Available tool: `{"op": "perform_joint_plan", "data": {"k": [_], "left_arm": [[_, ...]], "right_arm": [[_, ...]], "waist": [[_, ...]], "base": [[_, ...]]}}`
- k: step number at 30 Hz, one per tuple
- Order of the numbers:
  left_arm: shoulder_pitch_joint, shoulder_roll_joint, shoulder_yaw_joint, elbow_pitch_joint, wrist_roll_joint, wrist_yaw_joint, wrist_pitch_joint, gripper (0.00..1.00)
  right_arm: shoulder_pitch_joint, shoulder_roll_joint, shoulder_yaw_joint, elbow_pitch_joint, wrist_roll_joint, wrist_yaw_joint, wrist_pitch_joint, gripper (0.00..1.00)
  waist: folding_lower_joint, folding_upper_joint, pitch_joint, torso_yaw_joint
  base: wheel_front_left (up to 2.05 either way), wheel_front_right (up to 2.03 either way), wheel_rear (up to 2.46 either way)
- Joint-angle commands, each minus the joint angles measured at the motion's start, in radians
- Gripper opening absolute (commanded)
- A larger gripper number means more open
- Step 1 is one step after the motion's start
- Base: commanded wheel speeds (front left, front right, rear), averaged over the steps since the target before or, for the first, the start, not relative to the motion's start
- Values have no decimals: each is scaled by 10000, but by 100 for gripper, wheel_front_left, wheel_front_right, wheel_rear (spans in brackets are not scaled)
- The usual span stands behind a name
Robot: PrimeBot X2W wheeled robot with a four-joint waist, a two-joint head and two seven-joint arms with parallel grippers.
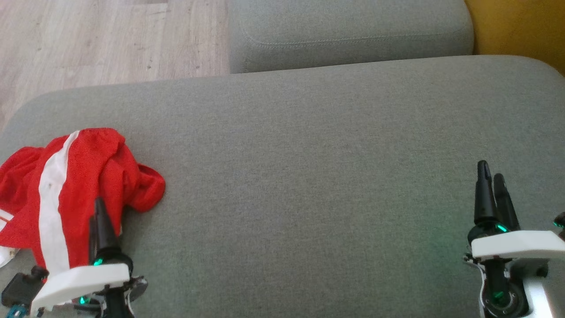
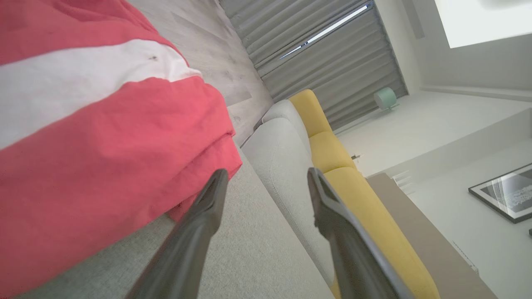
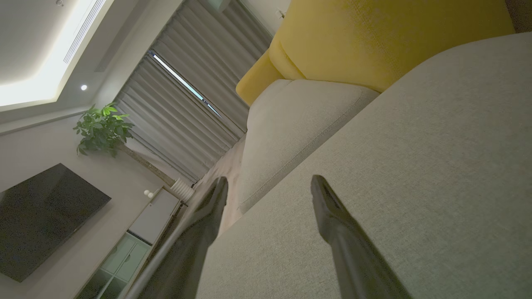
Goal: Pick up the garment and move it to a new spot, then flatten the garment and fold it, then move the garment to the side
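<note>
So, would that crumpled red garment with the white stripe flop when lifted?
Probably: the crumpled red fabric garment with a white stripe lies in soft folds, so it should droop. It looks thin, likely light. Pushed across the grey woven sofa cushion, it would probably bunch, not slide.

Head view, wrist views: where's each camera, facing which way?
Head view: on the head, looking down at grey sofa seat; left pincer lower left, right pincer lower right.
Left wrist view: on that wrist, along its open fingers, past red garment toward curtains.
Right wrist view: on that wrist, along its open fingers, over the seat toward yellow cushion.
Head and left wrist share the garment.
</note>
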State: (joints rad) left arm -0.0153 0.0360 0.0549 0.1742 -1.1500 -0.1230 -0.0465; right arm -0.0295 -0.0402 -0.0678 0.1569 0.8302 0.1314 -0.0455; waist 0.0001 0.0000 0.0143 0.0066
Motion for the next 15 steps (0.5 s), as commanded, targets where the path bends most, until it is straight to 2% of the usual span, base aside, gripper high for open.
{"op": "perform_joint_plan", "data": {"k": [1, 15], "left_arm": [[-416, 86, 54, -440, 259, 13, -107, 100], [-326, 98, -744, -1069, 3150, 210, -522, 100]], "right_arm": [[-323, -55, 134, -466, -302, -3, -133, 100], [-368, -64, 368, -537, -2635, -4, -545, 100]], "waist": [[-1, 0, 4, -3], [-1, 0, 99, -113]], "base": [[0, 0, 0], [0, 0, 0]]}}
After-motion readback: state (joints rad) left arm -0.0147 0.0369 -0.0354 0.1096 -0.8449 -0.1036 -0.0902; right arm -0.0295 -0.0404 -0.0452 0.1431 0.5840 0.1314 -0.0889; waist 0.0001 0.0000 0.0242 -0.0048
